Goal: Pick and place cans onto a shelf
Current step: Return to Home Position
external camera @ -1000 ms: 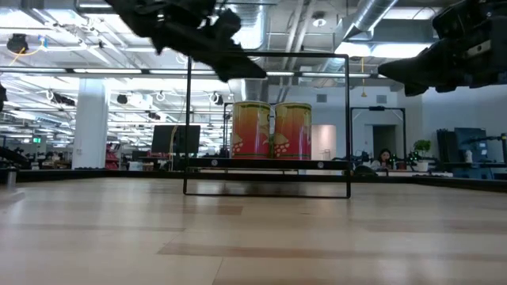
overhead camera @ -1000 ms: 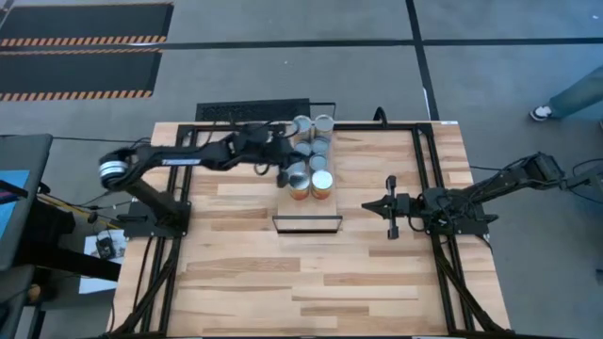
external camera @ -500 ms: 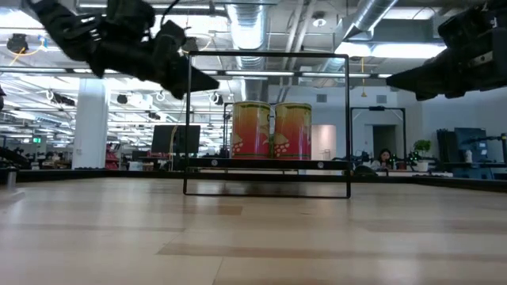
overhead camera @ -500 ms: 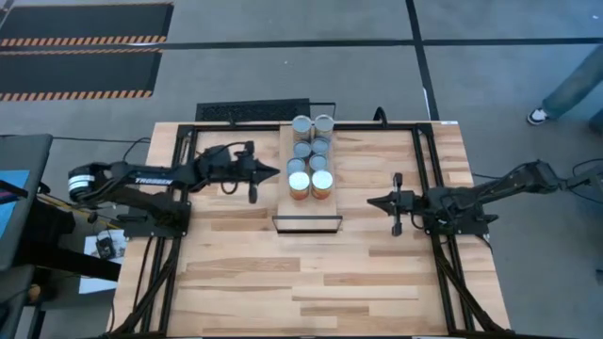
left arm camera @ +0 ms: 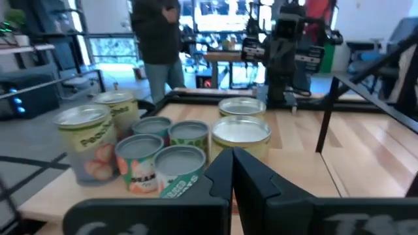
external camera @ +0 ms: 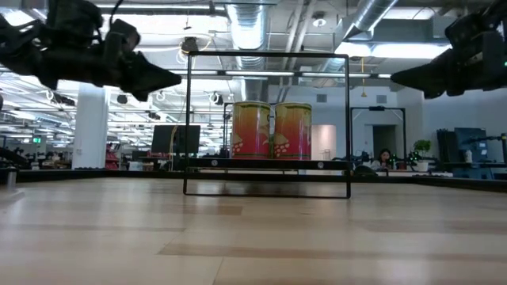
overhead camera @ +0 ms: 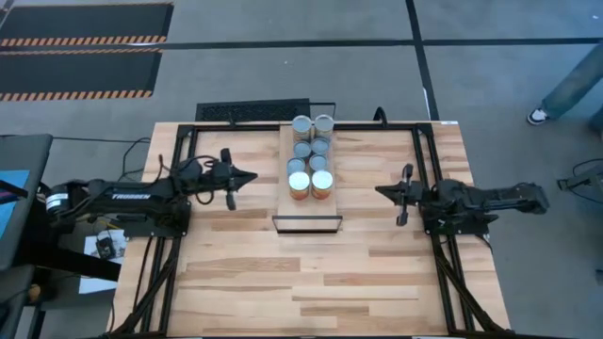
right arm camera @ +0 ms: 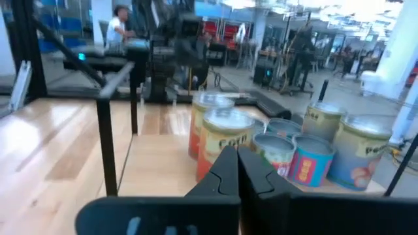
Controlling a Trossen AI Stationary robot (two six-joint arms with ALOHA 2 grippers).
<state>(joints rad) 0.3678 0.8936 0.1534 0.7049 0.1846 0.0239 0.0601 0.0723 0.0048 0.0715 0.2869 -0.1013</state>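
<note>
Several cans [overhead camera: 310, 155] with silver or bluish tops stand in two rows on the far half of the narrow light-wood shelf [overhead camera: 309, 209], on its black frame in the middle of the table. The two nearest cans have orange labels [external camera: 252, 129]. My left gripper [overhead camera: 251, 176] is shut and empty, in the air left of the shelf, pointing at the cans [left arm camera: 179, 163]. My right gripper [overhead camera: 380, 191] is shut and empty, in the air right of the shelf, pointing at the cans [right arm camera: 225, 140].
The shelf's black frame [external camera: 269, 190] rises as an open rectangle at its near end. Black rails [overhead camera: 429, 188] run along the planked tabletop's left and right sides. The tabletop [overhead camera: 311, 273] lies near of the shelf. A person [left arm camera: 157, 32] stands beyond the table.
My left gripper has drawn back from over the cans toward the table's left edge and has come a little lower. My right gripper has gone a little toward the table's right and far edges. The cans have stayed in place on the shelf.
</note>
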